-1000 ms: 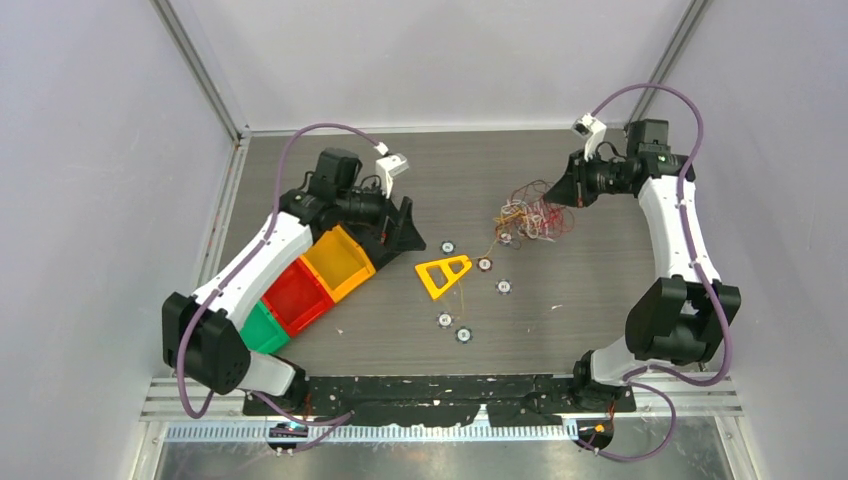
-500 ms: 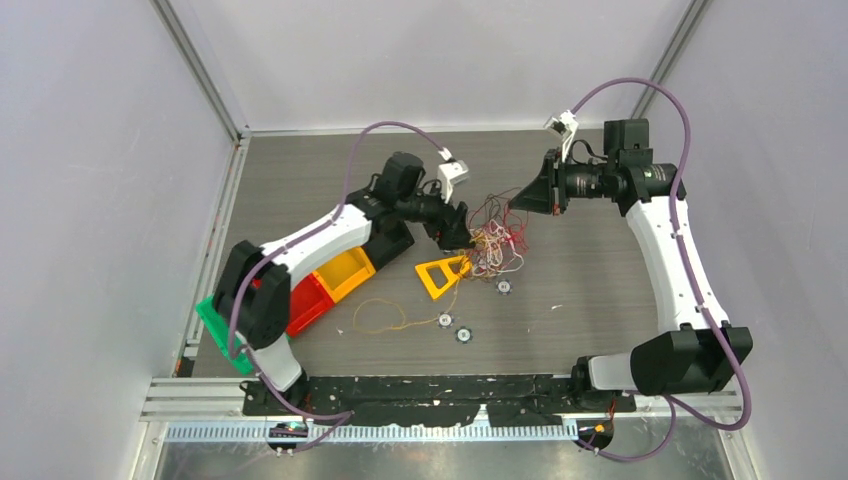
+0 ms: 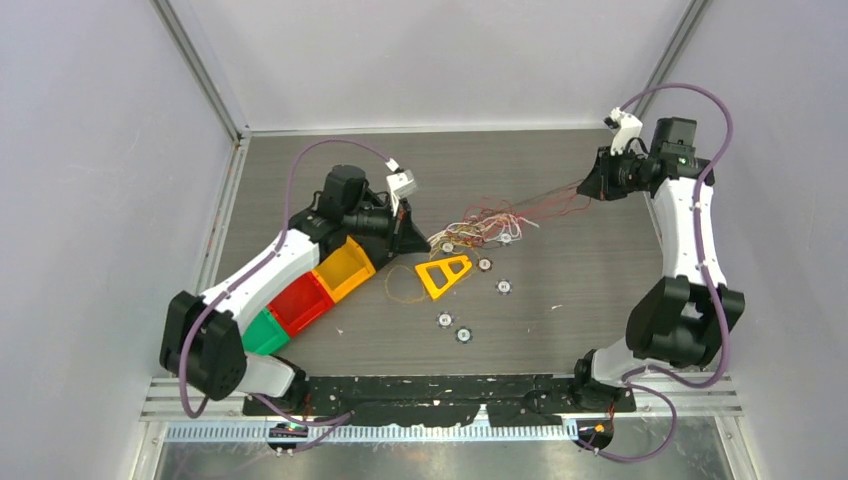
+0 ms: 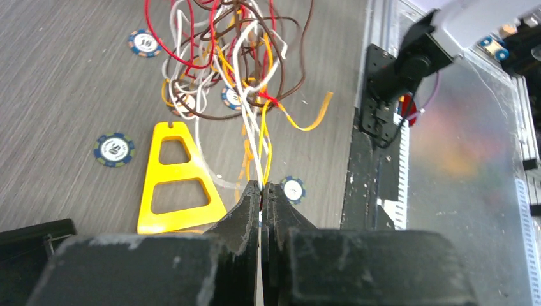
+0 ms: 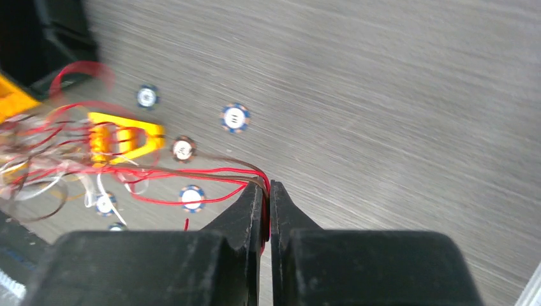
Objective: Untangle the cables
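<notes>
The cables (image 3: 482,228) are thin red, brown, white and yellow-orange wires, stretched in a long bundle above the middle of the table between my two grippers. My left gripper (image 3: 425,243) is shut on white and yellow strands at the bundle's left end. In the left wrist view those strands run from the left gripper (image 4: 262,186) up into the tangle (image 4: 236,64). My right gripper (image 3: 583,189) is shut on red and brown strands at the right end. The right wrist view shows these cables (image 5: 159,171) leading left from the right gripper (image 5: 266,185).
Yellow (image 3: 340,265), red (image 3: 298,298) and green (image 3: 262,330) bins sit under my left arm. A yellow triangular frame (image 3: 443,273) lies mid-table, with a loose orange strand (image 3: 400,291) beside it. Several poker chips (image 3: 504,287) are scattered around the frame.
The left gripper shut on strands of the tangle and pulled back left. The right arm drew back to the far right. The bunched tangle is now stretched out between them.
</notes>
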Motion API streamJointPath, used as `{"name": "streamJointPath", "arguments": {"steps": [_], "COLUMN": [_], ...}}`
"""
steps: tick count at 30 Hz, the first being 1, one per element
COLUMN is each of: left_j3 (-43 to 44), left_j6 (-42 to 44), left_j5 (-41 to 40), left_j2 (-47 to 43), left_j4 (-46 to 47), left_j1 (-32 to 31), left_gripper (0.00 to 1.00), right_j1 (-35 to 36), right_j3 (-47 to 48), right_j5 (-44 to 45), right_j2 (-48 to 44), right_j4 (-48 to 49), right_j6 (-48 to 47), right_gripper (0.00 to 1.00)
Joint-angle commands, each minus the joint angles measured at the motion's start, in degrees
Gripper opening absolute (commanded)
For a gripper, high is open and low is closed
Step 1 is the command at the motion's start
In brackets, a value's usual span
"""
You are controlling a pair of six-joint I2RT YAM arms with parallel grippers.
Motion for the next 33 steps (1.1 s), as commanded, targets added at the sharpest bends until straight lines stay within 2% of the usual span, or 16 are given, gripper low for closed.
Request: {"name": "streamJointPath", "arguments": {"steps": [1, 5, 7, 8, 9, 10, 12, 17, 23, 27, 33], "left_j3": [-1.9, -1.4, -0.1, 0.8, 1.6, 2.4, 3.6, 4.1, 2.2, 1.0, 0.5], "left_j6": [2.5, -5.8, -9.1, -10.5, -11.9, -13.7, -16.3, -21.5, -21.9, -22.9, -24.7], "left_j5": [6.9, 5.0, 3.9, 3.5, 3.2, 3.0, 2.4, 2.1, 3.1, 3.3, 5.0], "left_j2": [-4.6, -3.2, -0.9, 0.5, 2.0, 3.4, 6.2, 10.2, 8.9, 7.4, 5.2], "left_j4": [-3.8, 2.5, 5.1, 6.4, 7.5, 8.6, 10.6, 15.7, 17.1, 19.2, 22.6], "left_j1": [0.2, 0.1, -0.4, -0.8, -1.2, -1.7, -2.2, -2.3, -2.2, -2.2, -2.1], "left_gripper": [0.0, 0.0, 0.0, 0.0, 0.0, 0.0, 0.0, 0.0, 0.0, 0.0, 0.0], "right_j1": [-1.4, -0.2, 1.2, 2.1, 2.7, 4.5, 9.2, 23.4, 34.6, 38.7, 40.1], "right_j3": [0.9, 0.4, 1.6, 1.8, 1.5, 0.7, -2.1, -10.7, -12.6, -15.2, -20.6], "right_j5": [11.8, 9.7, 4.5, 2.5, -0.5, -1.8, -2.5, 9.3, 13.8, 14.9, 9.0], "right_j2": [5.4, 9.3, 10.6, 10.5, 10.0, 8.8, 6.1, 2.4, 8.5, 11.6, 15.0], "right_j4": [4.9, 2.1, -2.9, -5.3, -5.8, -6.2, -4.0, 12.7, 22.4, 28.4, 39.0], "right_j6": [-5.5, -6.3, -9.0, -9.5, -9.4, -9.2, -6.5, 5.6, 14.6, 16.0, 20.9], "right_gripper": [0.05, 0.05, 0.29, 0.52, 0.62, 0.77, 0.88, 0.94, 0.96, 0.96, 0.94]}}
